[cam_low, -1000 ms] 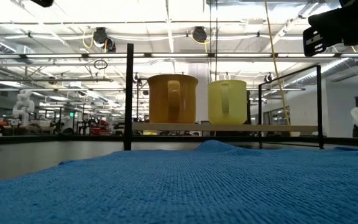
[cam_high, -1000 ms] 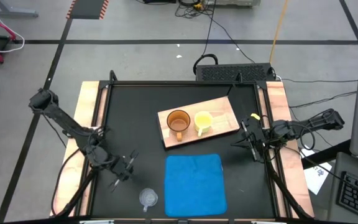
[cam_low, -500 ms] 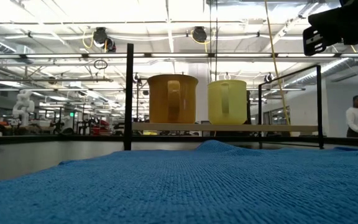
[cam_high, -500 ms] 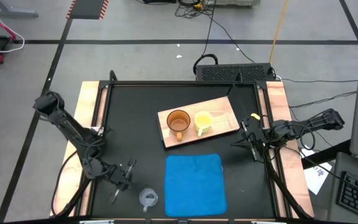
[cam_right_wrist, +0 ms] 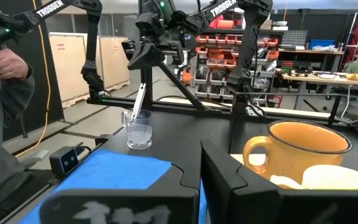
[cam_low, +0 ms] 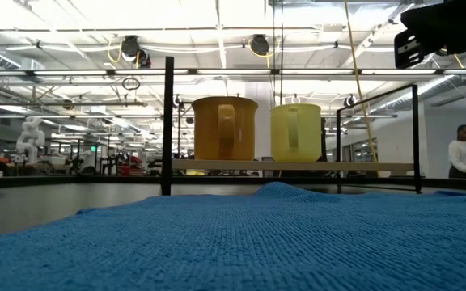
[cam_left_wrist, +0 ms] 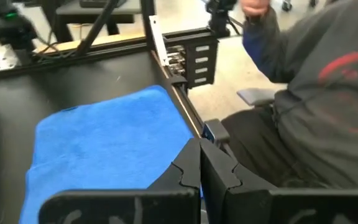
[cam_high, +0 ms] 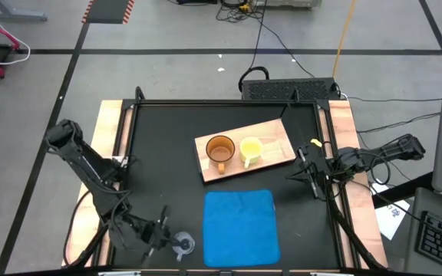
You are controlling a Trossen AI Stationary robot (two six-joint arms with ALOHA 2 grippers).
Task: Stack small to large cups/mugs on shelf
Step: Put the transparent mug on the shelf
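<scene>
Cup [cam_high: 183, 244] handling comes first: we judge the small clear cup to be light, thin-walled and smooth, so it may slip or tip under a careless pinch; we would take it by the rim or across the upper wall, with gentle closure. It stands upright on the black table [cam_high: 167, 153], just beside the blue mat's [cam_high: 240, 226] near left corner and well apart from the shelf [cam_high: 278, 138]. The left gripper [cam_high: 159, 234] sits just beside the cup with its fingers closed on nothing; the wrist view shows them meeting. The right gripper [cam_high: 311, 175] waits near the table's right edge, fingers likewise together and empty. On the shelf, a flat light-wood board with visible grain lying at a slant, the amber mug [cam_high: 220, 149] and the yellow mug [cam_high: 250, 149] stand side by side, upright, handles toward the mat. We judge both mugs to be rigid, glazed and heavier than the cup; the handle or the rim offers a hold. The mat is a soft, woven cloth rectangle. Nesting has not begun: no vessel sits inside another. A person shows beyond the table's near edge in the left wrist view.
</scene>
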